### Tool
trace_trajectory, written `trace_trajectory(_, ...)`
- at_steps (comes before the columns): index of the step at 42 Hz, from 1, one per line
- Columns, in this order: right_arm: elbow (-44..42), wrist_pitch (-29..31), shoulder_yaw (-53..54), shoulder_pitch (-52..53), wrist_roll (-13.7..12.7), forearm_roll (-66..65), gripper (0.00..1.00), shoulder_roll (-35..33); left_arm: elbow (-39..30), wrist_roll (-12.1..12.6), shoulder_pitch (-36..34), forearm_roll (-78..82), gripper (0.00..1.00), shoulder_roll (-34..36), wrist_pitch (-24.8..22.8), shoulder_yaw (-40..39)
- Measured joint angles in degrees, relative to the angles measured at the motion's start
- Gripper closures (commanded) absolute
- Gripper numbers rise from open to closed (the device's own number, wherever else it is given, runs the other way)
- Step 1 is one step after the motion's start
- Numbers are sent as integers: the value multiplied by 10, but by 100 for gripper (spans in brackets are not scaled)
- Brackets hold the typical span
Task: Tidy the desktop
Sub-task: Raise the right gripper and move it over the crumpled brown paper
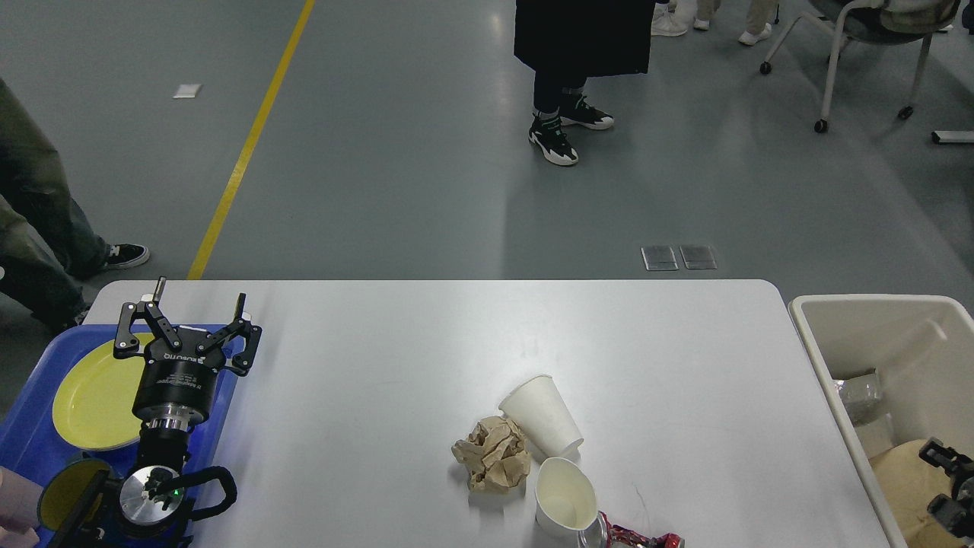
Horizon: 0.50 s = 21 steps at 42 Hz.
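Left gripper wide apart, empty, above desktop edge; right gripper state unclear over bin.

I was in what looked like a lab or test hall, not a home. The floor was smooth grey with a yellow line painted along it and two small metal plates set into it. People in street shoes stood around watching, and a wheeled office chair sat at the far right, beyond my plain white table.
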Motion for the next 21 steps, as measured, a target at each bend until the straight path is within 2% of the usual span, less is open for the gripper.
trace_trajectory(9, 162, 9, -68, 133, -2, -4, 0, -55, 0, 0, 0, 0, 4, 0, 0, 0)
trace_trajectory(15, 288, 28, -200, 284, -2, -4, 0, -63, 0, 0, 0, 0, 4, 0, 0, 0)
trace_trajectory(21, 411, 82, -294, 453, -2, -3, 0, -56, 0, 0, 0, 0, 4, 0, 0, 0)
